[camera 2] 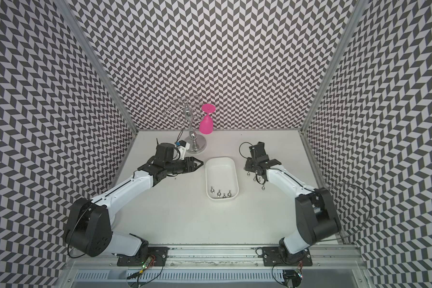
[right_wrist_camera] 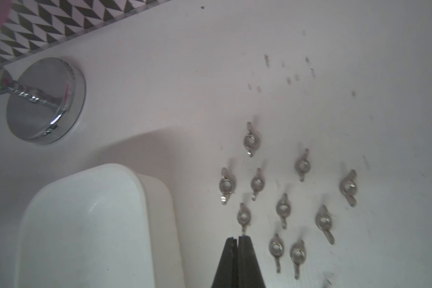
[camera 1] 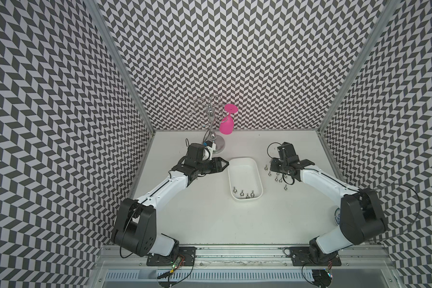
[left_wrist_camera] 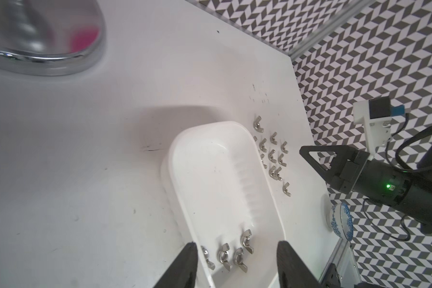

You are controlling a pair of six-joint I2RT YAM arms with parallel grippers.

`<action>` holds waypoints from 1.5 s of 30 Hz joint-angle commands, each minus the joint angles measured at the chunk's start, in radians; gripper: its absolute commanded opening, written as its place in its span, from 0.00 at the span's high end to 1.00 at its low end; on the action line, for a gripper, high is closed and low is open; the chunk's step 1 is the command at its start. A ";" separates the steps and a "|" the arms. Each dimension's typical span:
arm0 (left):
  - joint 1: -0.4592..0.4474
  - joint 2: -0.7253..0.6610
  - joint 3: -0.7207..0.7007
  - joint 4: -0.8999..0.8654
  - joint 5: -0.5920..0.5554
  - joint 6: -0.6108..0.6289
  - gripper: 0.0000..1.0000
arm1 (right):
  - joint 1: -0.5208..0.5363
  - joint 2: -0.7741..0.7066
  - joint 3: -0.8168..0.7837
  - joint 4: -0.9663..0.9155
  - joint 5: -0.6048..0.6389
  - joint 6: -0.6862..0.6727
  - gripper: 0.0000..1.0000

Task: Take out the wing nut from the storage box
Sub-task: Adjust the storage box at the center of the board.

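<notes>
Tabletop [camera 1: 210, 224] white, scuffed; chevron walls [camera 1: 235, 62]; storage box [camera 1: 245, 172] central; left jaws apart, right jaws together.

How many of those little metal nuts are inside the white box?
4 nuts, in a loose row at the end of the box nearest the robot. None seems hidden.
</notes>
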 commanded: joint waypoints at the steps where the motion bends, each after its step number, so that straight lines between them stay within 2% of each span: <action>1: 0.056 -0.074 -0.049 -0.037 0.007 0.015 0.45 | 0.020 0.169 0.127 0.002 -0.084 -0.041 1.00; 5: 0.120 -0.144 -0.098 -0.060 0.015 0.024 0.45 | 0.025 0.300 0.243 -0.018 -0.100 -0.044 1.00; 11: 0.182 -0.200 -0.134 -0.087 0.030 0.047 0.44 | 0.042 0.387 0.315 -0.023 -0.187 -0.091 1.00; 20: 0.209 -0.226 -0.151 -0.104 0.039 0.053 0.44 | 0.144 0.456 0.382 -0.010 -0.332 -0.183 1.00; 30: 0.223 -0.291 -0.188 -0.117 0.025 0.051 0.44 | 0.276 0.552 0.505 -0.078 -0.489 -0.328 0.97; 36: 0.229 -0.293 -0.215 -0.106 0.029 0.053 0.44 | 0.311 0.477 0.456 -0.054 -0.434 -0.330 0.96; 39: 0.228 -0.277 -0.232 -0.087 0.040 0.051 0.44 | 0.313 0.361 0.381 0.017 -0.245 -0.280 0.78; 42: 0.230 -0.257 -0.237 -0.078 0.052 0.051 0.44 | 0.315 0.248 0.320 0.031 -0.127 -0.260 0.75; 45: 0.230 -0.250 -0.238 -0.068 0.069 0.047 0.44 | 0.337 0.149 0.244 0.027 -0.116 -0.280 0.72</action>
